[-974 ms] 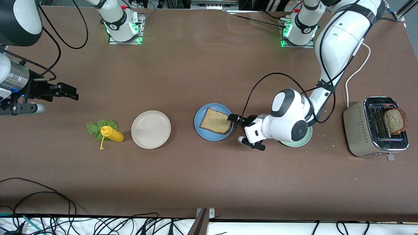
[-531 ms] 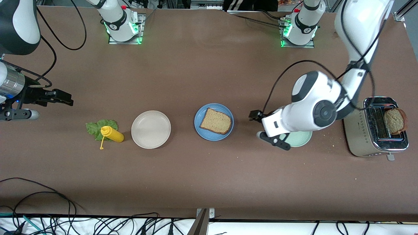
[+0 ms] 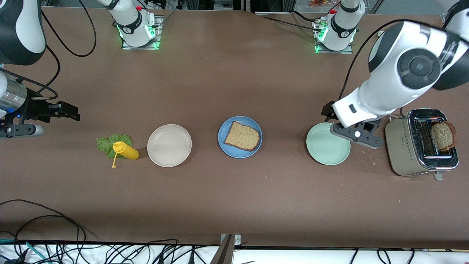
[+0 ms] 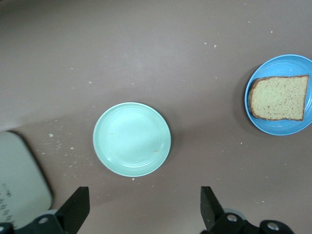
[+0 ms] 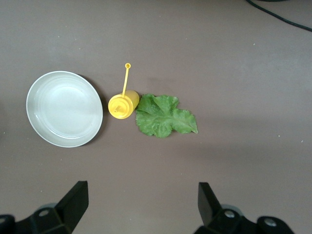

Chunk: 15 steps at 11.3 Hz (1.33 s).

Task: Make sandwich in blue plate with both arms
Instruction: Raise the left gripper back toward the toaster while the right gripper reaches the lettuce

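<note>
One brown bread slice (image 3: 242, 136) lies flat on the blue plate (image 3: 222, 141), also seen from the left wrist as bread (image 4: 279, 97) on the plate (image 4: 280, 129). A second slice (image 3: 443, 135) stands in the toaster (image 3: 410, 146). A lettuce leaf (image 3: 108, 141) lies on the table at the right arm's end. My left gripper (image 3: 328, 111) hangs open and empty, high over the table by the pale green plate (image 3: 326, 146); its own view shows the gripper (image 4: 144, 191) wide apart. My right gripper (image 3: 71, 111) is open and empty above the table near the lettuce (image 5: 163, 116), and its own view shows the gripper (image 5: 142, 187) spread.
A yellow squeeze bottle (image 3: 126, 150) lies against the lettuce, beside a cream-white plate (image 3: 169, 145). Crumbs lie around the green plate (image 4: 131, 139) and the toaster (image 4: 19, 180). Cables run along the table's edge nearest the front camera.
My left gripper pulled away from the bread on the blue plate, rose and swung toward the toaster end. The right gripper drifted slightly toward its end of the table.
</note>
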Each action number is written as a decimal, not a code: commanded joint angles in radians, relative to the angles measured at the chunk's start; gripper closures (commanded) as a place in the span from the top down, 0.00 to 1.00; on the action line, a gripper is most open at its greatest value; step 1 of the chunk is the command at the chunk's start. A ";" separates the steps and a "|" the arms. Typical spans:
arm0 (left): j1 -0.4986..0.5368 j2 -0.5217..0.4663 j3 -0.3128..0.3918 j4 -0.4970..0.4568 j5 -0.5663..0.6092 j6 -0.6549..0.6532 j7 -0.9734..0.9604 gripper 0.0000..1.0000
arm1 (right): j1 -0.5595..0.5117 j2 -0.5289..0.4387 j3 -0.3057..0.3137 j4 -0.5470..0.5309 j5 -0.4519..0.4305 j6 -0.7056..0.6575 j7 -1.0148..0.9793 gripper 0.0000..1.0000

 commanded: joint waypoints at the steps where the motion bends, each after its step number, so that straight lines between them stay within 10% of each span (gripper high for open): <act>1: 0.096 -0.050 -0.009 0.044 0.011 -0.031 -0.011 1.00 | -0.024 0.070 0.003 0.021 -0.004 0.026 -0.022 1.00; 8: 0.150 -0.093 0.022 0.062 -0.087 -0.129 -0.003 1.00 | -0.136 0.223 0.119 -0.012 -0.062 0.138 -0.025 1.00; 10: 0.001 -0.163 0.227 0.027 -0.142 -0.123 0.000 1.00 | -0.168 0.271 0.124 -0.012 -0.044 0.184 -0.105 1.00; 15: -0.198 -0.415 0.450 -0.276 -0.178 0.038 -0.014 1.00 | -0.199 0.410 0.124 -0.017 0.002 0.299 -0.157 1.00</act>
